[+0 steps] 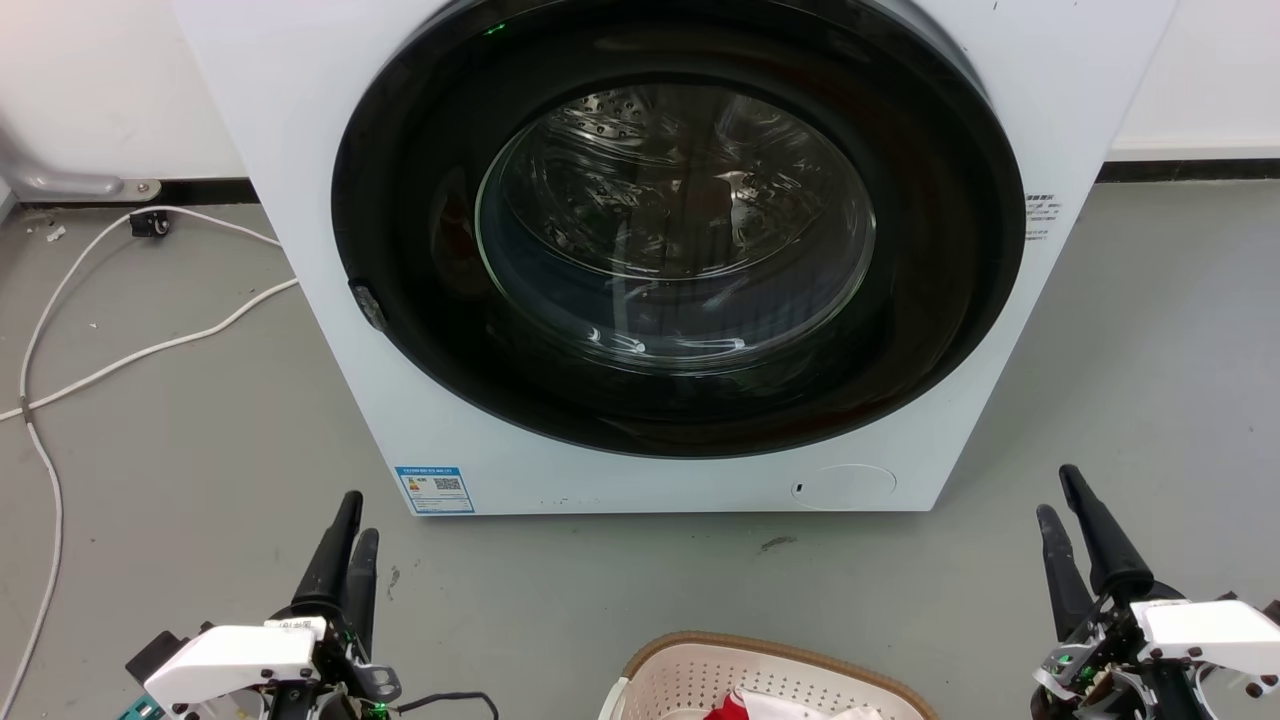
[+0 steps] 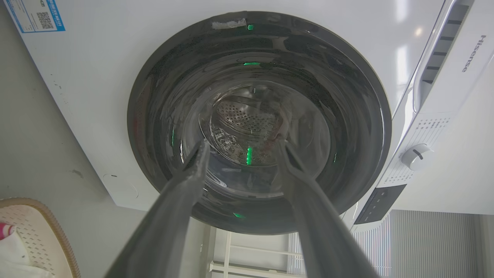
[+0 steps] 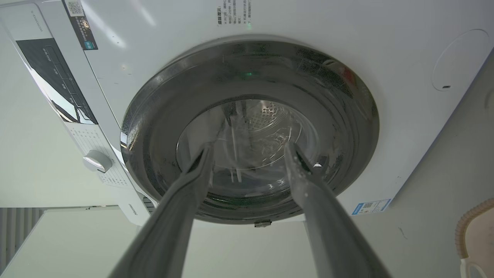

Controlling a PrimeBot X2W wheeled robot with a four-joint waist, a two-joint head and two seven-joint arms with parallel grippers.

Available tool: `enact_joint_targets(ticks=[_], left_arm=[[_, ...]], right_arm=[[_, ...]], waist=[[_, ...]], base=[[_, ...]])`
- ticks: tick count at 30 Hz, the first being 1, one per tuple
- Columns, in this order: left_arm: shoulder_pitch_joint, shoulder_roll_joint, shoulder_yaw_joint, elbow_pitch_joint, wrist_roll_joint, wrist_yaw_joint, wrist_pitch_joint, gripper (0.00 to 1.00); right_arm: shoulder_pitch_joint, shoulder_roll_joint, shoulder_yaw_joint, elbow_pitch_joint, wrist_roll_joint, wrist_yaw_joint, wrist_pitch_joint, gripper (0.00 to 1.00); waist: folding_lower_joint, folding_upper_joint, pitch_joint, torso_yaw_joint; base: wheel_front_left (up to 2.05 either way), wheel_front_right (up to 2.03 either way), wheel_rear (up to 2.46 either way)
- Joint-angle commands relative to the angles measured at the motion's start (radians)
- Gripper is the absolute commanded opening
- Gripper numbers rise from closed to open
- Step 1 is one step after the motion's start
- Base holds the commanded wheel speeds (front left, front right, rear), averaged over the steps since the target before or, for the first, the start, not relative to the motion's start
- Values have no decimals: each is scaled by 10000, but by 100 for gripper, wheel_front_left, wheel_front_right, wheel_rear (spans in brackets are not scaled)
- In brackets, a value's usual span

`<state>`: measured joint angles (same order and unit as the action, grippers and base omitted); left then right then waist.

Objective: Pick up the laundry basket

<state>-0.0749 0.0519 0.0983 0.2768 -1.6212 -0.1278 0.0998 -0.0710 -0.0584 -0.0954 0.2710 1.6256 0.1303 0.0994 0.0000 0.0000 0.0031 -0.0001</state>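
Both spread and empty: left claw [image 1: 360, 515], right claw [image 1: 1056, 490], laundry basket [image 1: 745, 643] between them, untouched.

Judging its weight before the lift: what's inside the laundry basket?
The laundry basket holds red cloth and white cloth. Its near part is cut off by the frame, so more may lie unseen.
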Motion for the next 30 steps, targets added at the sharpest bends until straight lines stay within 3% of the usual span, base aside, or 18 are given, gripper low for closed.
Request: enact_joint_targets(ticks=[1, 9, 15, 30], left_arm=[[-207, 46, -68, -211, -2, -3, -108, 100], [-251, 41, -314, -481, 104, -6, -517, 100], [-266, 38, -352, -821, 798, -9, -793, 100], [-248, 29, -344, -1541, 4249, -15, -1391, 100]], right_arm=[[-202, -15, 60, -237, -64, 2, -77, 100], [-141, -15, 348, -602, -215, 2, -421, 100], [-92, -116, 508, -817, -680, 3, -764, 100], [56, -2, 343, -1378, -5007, 3, -1391, 100]], waist=[[0, 0, 3, -2], [0, 0, 9, -3], [0, 0, 6, 8], [0, 0, 5, 13]], base=[[0, 0, 0], [0, 0, 0], [0, 0, 0], [0, 0, 0]])
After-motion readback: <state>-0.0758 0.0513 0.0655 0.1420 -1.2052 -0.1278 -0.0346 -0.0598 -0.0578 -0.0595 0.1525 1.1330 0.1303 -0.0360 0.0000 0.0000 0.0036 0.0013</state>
